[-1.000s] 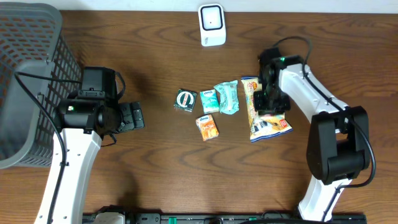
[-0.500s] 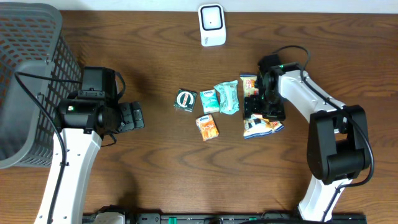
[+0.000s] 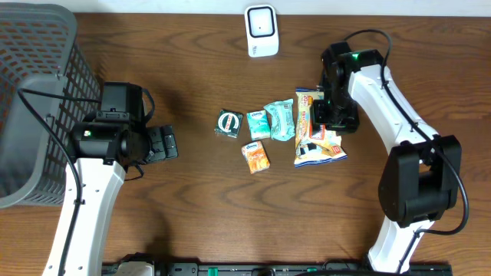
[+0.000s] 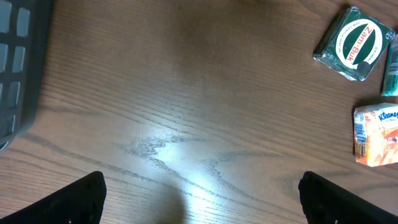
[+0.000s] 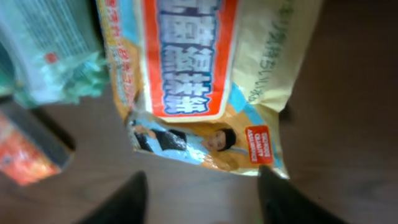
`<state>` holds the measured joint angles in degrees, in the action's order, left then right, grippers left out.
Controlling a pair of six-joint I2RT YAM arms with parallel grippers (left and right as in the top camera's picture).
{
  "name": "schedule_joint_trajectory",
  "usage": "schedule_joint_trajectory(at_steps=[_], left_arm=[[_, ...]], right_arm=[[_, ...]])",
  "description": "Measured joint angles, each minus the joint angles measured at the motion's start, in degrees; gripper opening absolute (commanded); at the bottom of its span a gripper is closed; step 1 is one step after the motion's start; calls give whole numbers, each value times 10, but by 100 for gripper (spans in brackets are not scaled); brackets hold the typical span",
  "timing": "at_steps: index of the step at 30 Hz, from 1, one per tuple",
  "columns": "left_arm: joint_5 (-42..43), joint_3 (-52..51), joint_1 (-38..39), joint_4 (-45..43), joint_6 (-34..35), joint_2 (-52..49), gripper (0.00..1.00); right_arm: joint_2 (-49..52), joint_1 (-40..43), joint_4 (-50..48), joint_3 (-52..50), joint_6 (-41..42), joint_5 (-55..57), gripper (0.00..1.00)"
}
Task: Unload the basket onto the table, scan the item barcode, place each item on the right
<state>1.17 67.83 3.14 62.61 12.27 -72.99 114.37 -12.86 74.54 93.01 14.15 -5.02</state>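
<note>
While the snack bag (image 3: 318, 146) lies flat on the worktop (image 3: 192, 61), right of ctr, the right fingers (image 3: 331, 116) hang over its upper right part. Wrist cam on that side: both fingers are spread, w/ dark wood and the bag's lower edge showing btwn them. Nothing is pinched. Bag print is orange, blue & red w/ a small figure on it; no barcode can be made out.

Scanner (image 3: 261, 31), a white unit, stands at the far edge of the worktop, well apart from the bag, up and to the left of it.

Just left of the bag is a mint green pouch (image 3: 281, 119), touching or nearly so. Next to that is a teal tissue pkt (image 3: 258, 123), then a dark green pack w/ a round logo (image 3: 228, 123). An orange Kleenex pkt (image 3: 256, 156) lies just below the teal one.

Left fingers (image 4: 74, 199) are spread wide, empty, over bare wood, well apart from the packs. Grey mesh basket (image 3: 38, 92) sits at the far left, beside the left arm.
</note>
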Motion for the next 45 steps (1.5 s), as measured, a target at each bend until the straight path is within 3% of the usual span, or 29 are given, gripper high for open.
schedule_joint_trajectory(at_steps=[3,4,9,14,15,16,17,20,22,23,28,34,36,38,41,42,43,45], left_arm=[[0,0,0,0,0,0,98],[0,0,0,0,0,0,98],[0,0,0,0,0,0,98],[0,0,0,0,0,0,98],[0,0,0,0,0,0,98],[0,0,0,0,0,0,98],[0,0,0,0,0,0,98],[0,0,0,0,0,0,98],[0,0,0,0,0,0,98],[0,0,0,0,0,0,98],[0,0,0,0,0,0,98],[0,0,0,0,0,0,98],[0,0,0,0,0,0,98],[0,0,0,0,0,0,98],[0,0,0,0,0,0,98],[0,0,0,0,0,0,98],[0,0,0,0,0,0,98],[0,0,0,0,0,0,98]], right_arm=[[0,0,-12,-26,-5,8,17],[0,0,-18,-39,-7,9,16],[0,0,-71,-116,-6,11,14],[0,0,-112,-170,-8,12,20],[0,0,-110,-171,-7,12,26],[0,0,-107,-171,-5,12,41],[0,0,-103,-170,-3,12,49],[0,0,-75,-151,-3,11,62],[0,2,-55,-128,-1,12,95],[0,4,-46,-111,-3,12,99],[0,10,-14,-28,-12,18,99],[0,11,-31,-9,-14,19,99],[0,11,-49,-9,-14,23,92],[0,11,-64,-9,-18,28,71],[0,11,-82,-9,-19,34,18],[0,11,-87,-9,-18,35,7],[0,11,-91,-9,-18,35,1],[0,11,-101,-9,-17,36,1]])
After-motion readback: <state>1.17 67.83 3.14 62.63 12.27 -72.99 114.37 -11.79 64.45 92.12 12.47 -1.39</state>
